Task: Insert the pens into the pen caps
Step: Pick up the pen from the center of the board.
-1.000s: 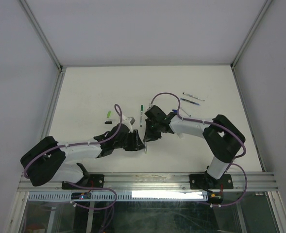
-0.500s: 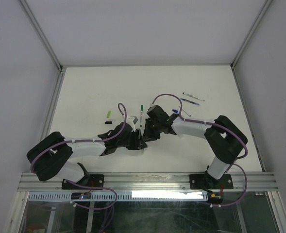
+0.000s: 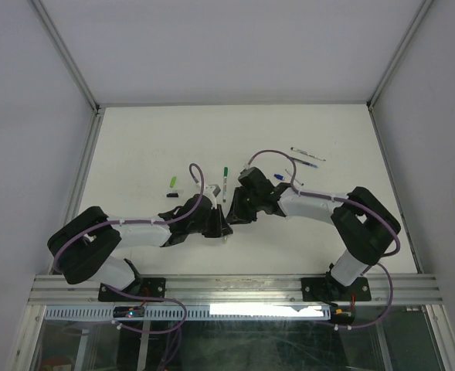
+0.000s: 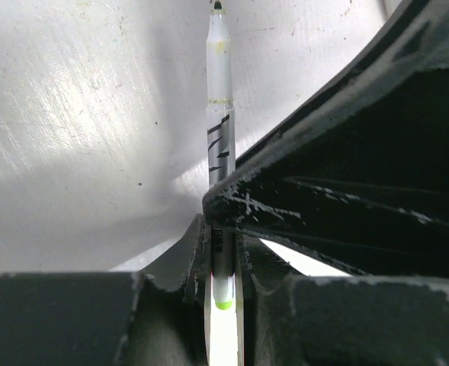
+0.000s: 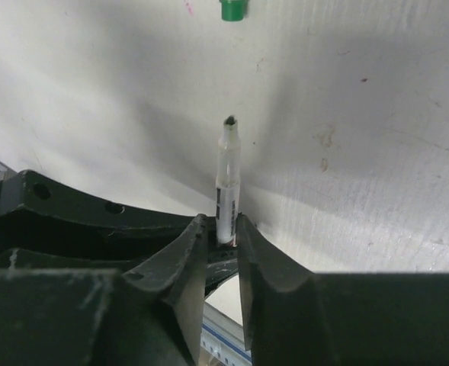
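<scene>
The left end effector (image 4: 222, 248) clamps an uncapped grey-white pen (image 4: 219, 99); the right end effector (image 5: 222, 229) sits narrow around it, grip unclear.

Top cam is looking down from above-behind the arm bases (image 3: 337, 287), covering the whole worktop (image 3: 134, 139). Both wrist cams are sitting very close in, sharing the same uncapped pen (image 4: 219, 114) over the worktop.

Pale translucent pen (image 4: 219, 99) with black bar markings, dark nib and lime-green end (marks printed mid-barrel); black left hand (image 4: 221, 238) and black right hand (image 5: 222, 229); white desk (image 4: 72, 114), faintly speckled; green cap (image 5: 232, 9); lime cap (image 3: 173, 182); purple cables (image 3: 269, 151).
</scene>
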{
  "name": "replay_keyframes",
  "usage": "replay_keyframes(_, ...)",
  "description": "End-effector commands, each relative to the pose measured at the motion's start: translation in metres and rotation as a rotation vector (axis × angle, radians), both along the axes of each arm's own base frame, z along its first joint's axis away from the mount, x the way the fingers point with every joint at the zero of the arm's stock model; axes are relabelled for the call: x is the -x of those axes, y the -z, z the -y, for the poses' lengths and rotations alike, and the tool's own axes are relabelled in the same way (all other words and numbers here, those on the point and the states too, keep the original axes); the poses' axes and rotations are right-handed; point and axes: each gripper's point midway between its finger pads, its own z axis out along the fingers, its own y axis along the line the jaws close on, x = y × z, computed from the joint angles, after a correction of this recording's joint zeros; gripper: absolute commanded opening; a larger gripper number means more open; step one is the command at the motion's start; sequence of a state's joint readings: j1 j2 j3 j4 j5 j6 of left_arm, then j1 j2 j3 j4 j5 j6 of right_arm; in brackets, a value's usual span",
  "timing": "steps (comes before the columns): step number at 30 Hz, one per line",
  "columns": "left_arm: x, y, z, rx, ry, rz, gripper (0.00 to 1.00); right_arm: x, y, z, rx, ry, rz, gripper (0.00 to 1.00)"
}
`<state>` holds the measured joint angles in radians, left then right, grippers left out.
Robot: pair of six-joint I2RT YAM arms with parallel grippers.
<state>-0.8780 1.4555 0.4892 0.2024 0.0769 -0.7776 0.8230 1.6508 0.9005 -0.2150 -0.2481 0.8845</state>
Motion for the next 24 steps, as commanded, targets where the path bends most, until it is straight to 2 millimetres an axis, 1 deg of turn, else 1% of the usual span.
replay_keyframes(1,-0.008,-0.026,0.009,0.069,-0.006,0.077,0.00,-0.009,-0.039,-0.010,-0.081,0.021,0.107,0.27)
replay_keyframes(4,-0.007,-0.031,0.010,0.084,0.001,0.082,0.00,-0.016,-0.044,-0.006,-0.076,0.061,0.145,0.31)
replay_keyframes(8,-0.006,-0.037,0.011,0.099,0.005,0.089,0.00,-0.019,-0.047,-0.007,-0.075,0.086,0.167,0.33)
replay_keyframes(16,-0.001,-0.047,0.011,0.127,0.032,0.105,0.00,-0.022,-0.039,-0.009,-0.030,0.093,0.184,0.32)
replay_keyframes(18,0.002,-0.047,0.010,0.127,0.040,0.104,0.00,-0.023,-0.041,-0.011,-0.031,0.094,0.198,0.29)
replay_keyframes(21,0.004,-0.046,0.007,0.126,0.041,0.104,0.00,-0.023,-0.043,-0.013,-0.038,0.092,0.211,0.17)
replay_keyframes(24,0.004,-0.047,0.003,0.122,0.027,0.110,0.00,-0.021,-0.047,-0.015,-0.049,0.099,0.220,0.08)
